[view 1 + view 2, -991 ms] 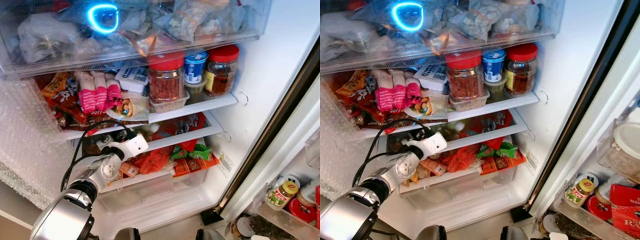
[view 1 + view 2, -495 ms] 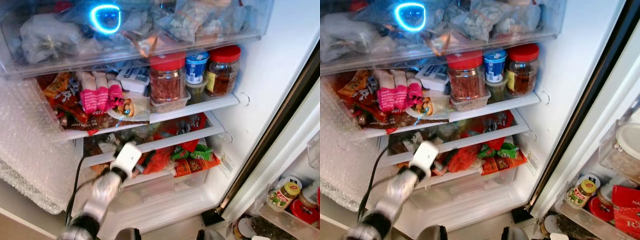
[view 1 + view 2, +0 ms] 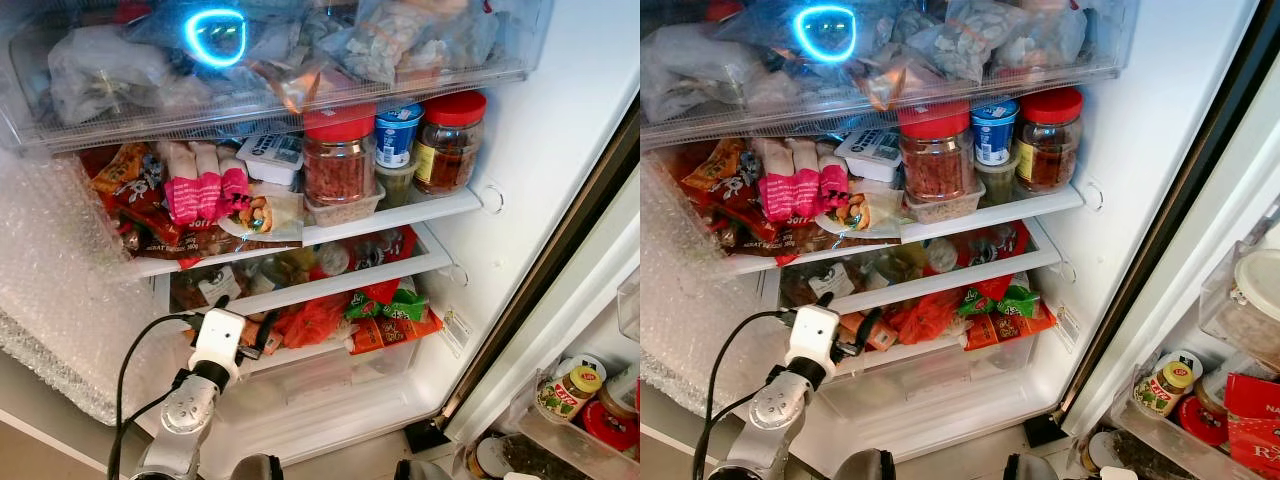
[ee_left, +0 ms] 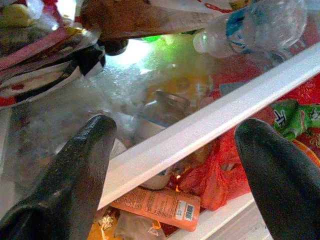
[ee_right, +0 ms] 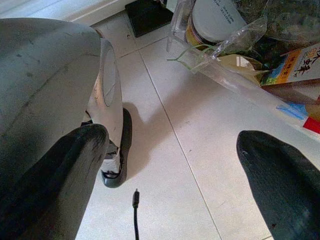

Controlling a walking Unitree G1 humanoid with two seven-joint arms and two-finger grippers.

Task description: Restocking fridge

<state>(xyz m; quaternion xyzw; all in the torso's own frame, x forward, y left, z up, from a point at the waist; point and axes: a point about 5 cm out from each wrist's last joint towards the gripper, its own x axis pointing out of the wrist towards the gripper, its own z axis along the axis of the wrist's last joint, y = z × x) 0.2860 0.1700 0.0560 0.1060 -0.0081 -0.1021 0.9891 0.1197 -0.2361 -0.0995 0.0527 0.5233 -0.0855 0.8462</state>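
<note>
Left gripper (image 3: 258, 334) sits at the fridge's lower shelf rail (image 3: 330, 283), fingers spread wide with nothing between them, right by an orange snack packet (image 4: 157, 205) and a red bag (image 3: 312, 320). Further right, jars (image 3: 338, 152) fill the upper shelf, and the right gripper (image 5: 175, 175) hangs splayed over the floor tiles (image 5: 170, 150)

Pale floor tiles (image 5: 200, 150) lie below me, a black cable (image 5: 135, 220) across them; bubble wrap (image 3: 50, 300) hangs at my left.

door-shelf jars (image 3: 570, 390) cut off, drawer contents (image 3: 330, 375) hidden
</note>
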